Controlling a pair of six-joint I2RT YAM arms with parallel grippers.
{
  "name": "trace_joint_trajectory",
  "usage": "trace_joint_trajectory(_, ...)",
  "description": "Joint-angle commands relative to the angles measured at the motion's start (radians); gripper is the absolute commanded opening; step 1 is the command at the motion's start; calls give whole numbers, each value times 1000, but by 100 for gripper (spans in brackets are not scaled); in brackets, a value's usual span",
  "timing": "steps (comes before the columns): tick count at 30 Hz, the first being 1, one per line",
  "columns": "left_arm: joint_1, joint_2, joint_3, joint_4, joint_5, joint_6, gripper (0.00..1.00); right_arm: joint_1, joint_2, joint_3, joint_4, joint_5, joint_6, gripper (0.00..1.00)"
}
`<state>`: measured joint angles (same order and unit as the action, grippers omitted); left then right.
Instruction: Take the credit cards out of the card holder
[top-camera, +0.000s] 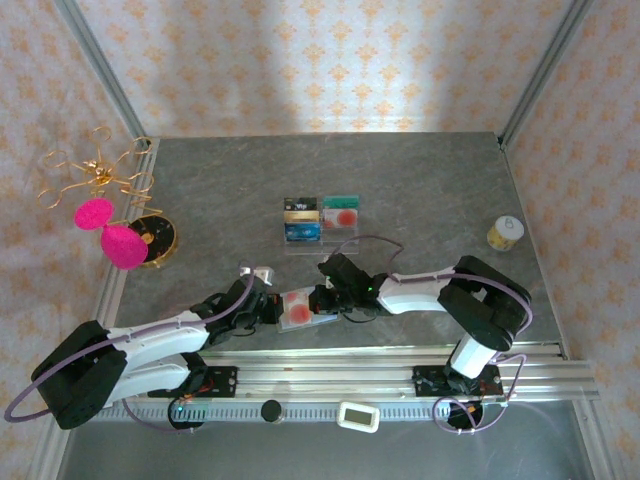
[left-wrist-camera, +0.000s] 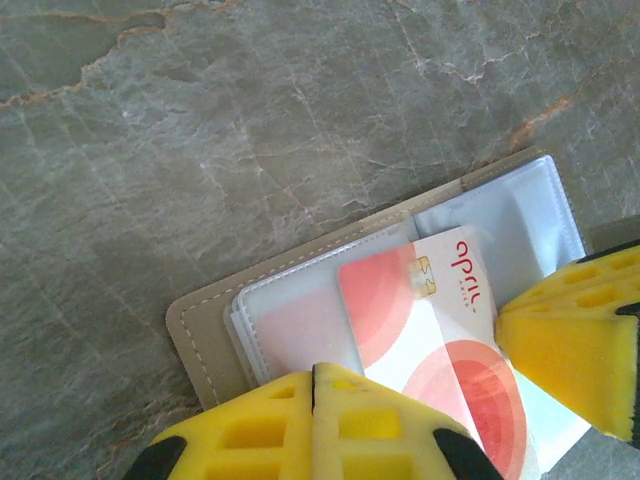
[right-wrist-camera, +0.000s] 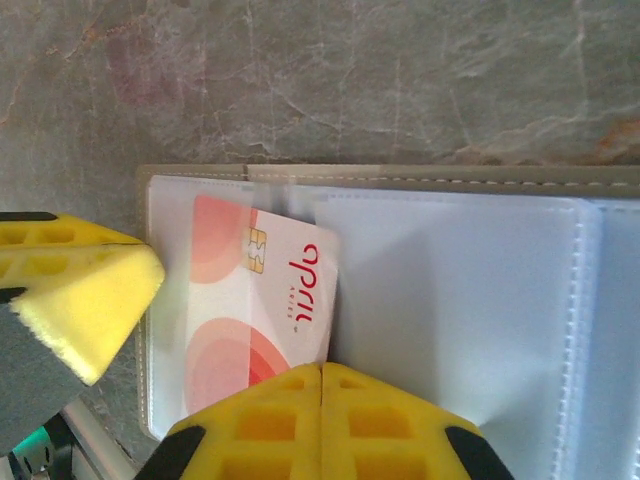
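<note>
Pale red-blotched plastic card (right-wrist-camera: 262, 290), lower left, sits partly out of the olive-grey folding card holder (right-wrist-camera: 450, 320). The left gripper (left-wrist-camera: 313, 372) and right gripper (right-wrist-camera: 322, 370) are both clenched.

Left arm (top-camera: 160, 335) low, reaching centre, left gripper (top-camera: 268, 305) closed tight. Right arm (top-camera: 420, 290) bent leftward, right gripper (top-camera: 325, 298) closed tight.

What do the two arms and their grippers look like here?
The left arm and right arm have white links, black joints and looping purple cables. Fingers of the left gripper and right gripper are yellow wedges with rectangular recesses.
</note>
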<state>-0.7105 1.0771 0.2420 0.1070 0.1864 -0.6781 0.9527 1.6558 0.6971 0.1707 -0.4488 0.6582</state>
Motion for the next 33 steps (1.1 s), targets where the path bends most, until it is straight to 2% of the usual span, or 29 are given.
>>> trace_joint_trajectory(1, 4, -58, 44, -61, 12, 31, 0, 3, -17, -13, -10, 36, -5, 0)
trace_joint_trajectory(4, -18, -84, 56, -38, 25, 17, 0, 3, -17, -26, 12, 34, -3, 0)
trace_joint_trajectory(9, -60, 41, 74, 10, 43, 17, 0, 2, -16, -30, 25, 30, -8, 0)
trace_joint_trajectory(12, -69, 87, 81, -16, 4, 6, 0, 3, -22, -33, 29, 31, -11, 0)
trace_joint_trajectory(16, -67, 52, 72, -54, -61, -7, 0, 3, -22, -34, 32, 27, -11, 7)
trace_joint_trajectory(19, -67, 47, 62, -28, -51, -14, 0, 2, -16, -36, 38, 21, -11, 10)
trace_joint_trajectory(23, -68, 109, 67, -24, -45, 4, 0, 3, -7, -33, 53, 7, -11, 18)
trace_joint_trajectory(29, -68, 160, 75, -5, -6, 19, 0, 3, 14, -16, 65, -26, -17, 23)
trace_joint_trajectory(33, -72, 171, 66, 11, 11, 20, 0, 3, 17, -18, 73, -31, -17, 18)
